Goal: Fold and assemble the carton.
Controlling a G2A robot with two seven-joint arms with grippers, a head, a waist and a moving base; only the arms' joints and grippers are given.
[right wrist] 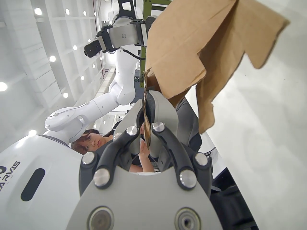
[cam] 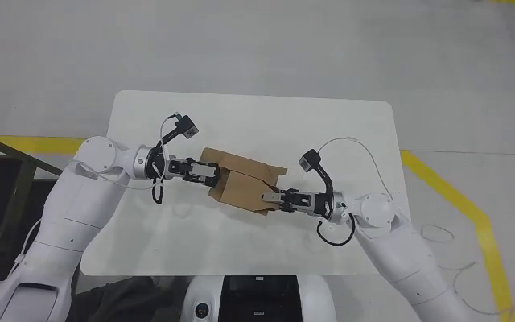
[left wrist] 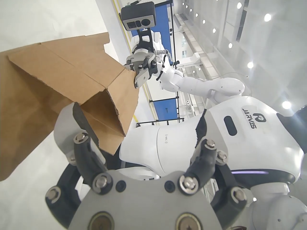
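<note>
Right fingers clamped tight on a carton flap — left fingers spread wide, a carton corner just beside one, over the desk.

White table, grey floor, yellow lines

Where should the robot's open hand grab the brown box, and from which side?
Pinch the thin flap edge at the end of the carton facing the left gripper, coming in sideways, fingers on either face. The panel is flat and thin there; the opened body looks too wide to span, and the right gripper clamps the opposite end.
</note>
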